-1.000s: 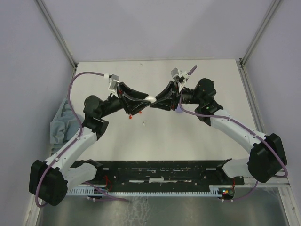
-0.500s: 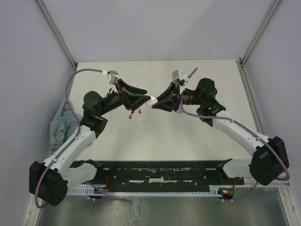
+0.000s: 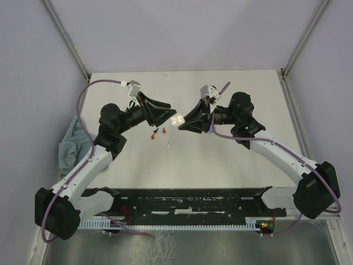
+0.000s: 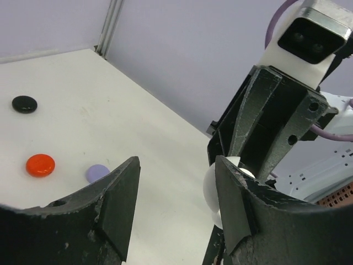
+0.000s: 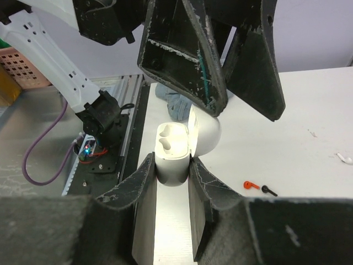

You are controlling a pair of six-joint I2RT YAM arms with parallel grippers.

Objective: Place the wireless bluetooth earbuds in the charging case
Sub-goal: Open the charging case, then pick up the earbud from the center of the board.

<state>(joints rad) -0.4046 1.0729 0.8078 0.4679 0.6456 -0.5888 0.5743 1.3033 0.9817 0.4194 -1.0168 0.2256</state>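
My right gripper (image 5: pixel 171 161) is shut on the body of a white charging case (image 5: pixel 174 150), held above the table with its lid (image 5: pixel 205 132) hinged open and both sockets empty. In the top view the case (image 3: pixel 176 120) hangs between the two arms. My left gripper (image 4: pixel 176 201) stands open beside it. Its right finger (image 4: pixel 237 204) lies against the lid, with nothing between the jaws. On the table lie a red earbud (image 5: pixel 251 185), a black earbud (image 5: pixel 269 190) and a white earbud (image 3: pixel 168 146).
Round cases in black (image 4: pixel 25 104), red (image 4: pixel 40 164) and lavender (image 4: pixel 97 173) sit on the white table. A grey-blue cloth (image 3: pixel 69 143) lies at the table's left edge. Purple walls close in the back and sides.
The left gripper has shifted a little beside the case. The case's lid now stands open. The right gripper keeps its grip.
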